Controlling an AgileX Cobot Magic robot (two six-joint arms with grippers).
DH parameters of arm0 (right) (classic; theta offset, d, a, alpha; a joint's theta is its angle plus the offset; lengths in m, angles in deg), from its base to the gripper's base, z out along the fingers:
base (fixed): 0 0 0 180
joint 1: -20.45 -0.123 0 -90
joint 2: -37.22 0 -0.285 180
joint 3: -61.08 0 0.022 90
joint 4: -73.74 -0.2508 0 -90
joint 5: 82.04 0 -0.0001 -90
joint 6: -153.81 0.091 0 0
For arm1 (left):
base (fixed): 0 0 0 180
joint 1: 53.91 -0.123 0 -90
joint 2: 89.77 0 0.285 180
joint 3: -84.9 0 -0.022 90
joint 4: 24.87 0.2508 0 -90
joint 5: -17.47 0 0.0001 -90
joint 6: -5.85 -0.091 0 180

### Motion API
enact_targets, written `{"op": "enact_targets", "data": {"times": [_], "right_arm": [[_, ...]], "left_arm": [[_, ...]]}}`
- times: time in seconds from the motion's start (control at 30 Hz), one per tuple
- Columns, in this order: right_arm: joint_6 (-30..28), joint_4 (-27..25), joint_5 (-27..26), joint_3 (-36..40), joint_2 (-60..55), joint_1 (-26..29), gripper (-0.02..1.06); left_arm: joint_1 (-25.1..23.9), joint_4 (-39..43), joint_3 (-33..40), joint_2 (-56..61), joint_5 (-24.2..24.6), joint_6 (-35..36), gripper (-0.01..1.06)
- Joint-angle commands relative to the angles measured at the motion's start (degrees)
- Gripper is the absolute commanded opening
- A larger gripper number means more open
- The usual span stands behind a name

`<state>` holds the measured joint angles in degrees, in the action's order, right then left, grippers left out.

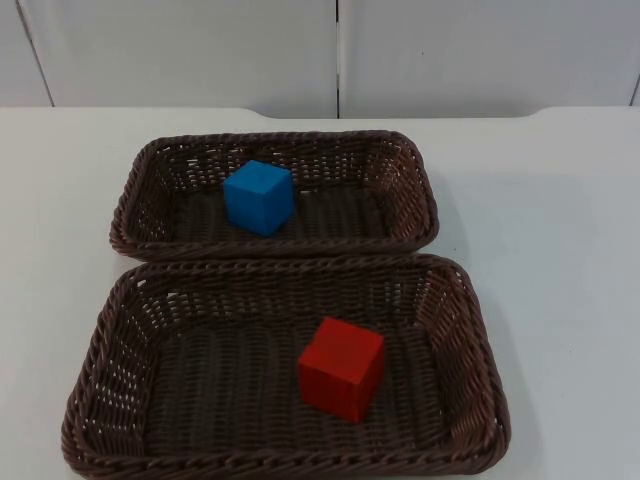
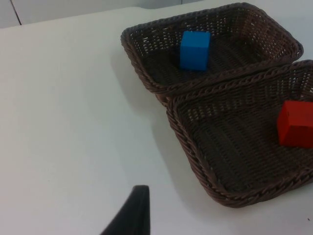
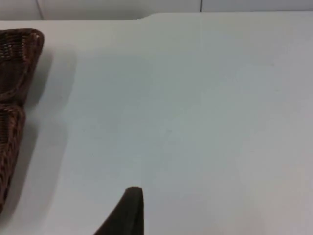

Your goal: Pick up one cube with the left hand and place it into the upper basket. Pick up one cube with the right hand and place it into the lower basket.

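Lower basket (image 1: 470,330), near rim in view, holds red cube (image 1: 341,368); upper basket (image 1: 420,190), blue cube (image 1: 258,197); fingers' state untellable.

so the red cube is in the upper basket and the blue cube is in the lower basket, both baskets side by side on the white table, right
Not quite: the colours are swapped. The top view shows the blue cube in the upper basket and the red cube in the lower basket. The rest holds: the two baskets sit rim to rim on the white table.
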<state>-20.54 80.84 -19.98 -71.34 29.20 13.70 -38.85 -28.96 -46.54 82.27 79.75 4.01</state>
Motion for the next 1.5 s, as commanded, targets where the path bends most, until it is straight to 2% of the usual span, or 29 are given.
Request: {"op": "enact_targets", "data": {"times": [0.0,0.73,1.03,1.47], "right_arm": [[-0.07,0.26,-0.28,0.06,0.24,1.0,1.05],[-0.07,0.26,-0.28,0.06,0.24,1.0,1.05],[-0.07,0.26,-0.28,0.06,0.24,1.0,1.05],[-0.07,0.26,-0.28,0.06,0.24,1.0,1.05]], "left_arm": [[0.25,0.36,0.33,0.18,-0.68,0.19,1.05],[-0.54,0.5,0.33,0.18,-0.68,0.19,1.05],[-9.75,0.68,0.33,0.18,-0.68,0.19,1.05],[-17.08,0.68,0.33,0.18,-0.68,0.19,1.05]]}}
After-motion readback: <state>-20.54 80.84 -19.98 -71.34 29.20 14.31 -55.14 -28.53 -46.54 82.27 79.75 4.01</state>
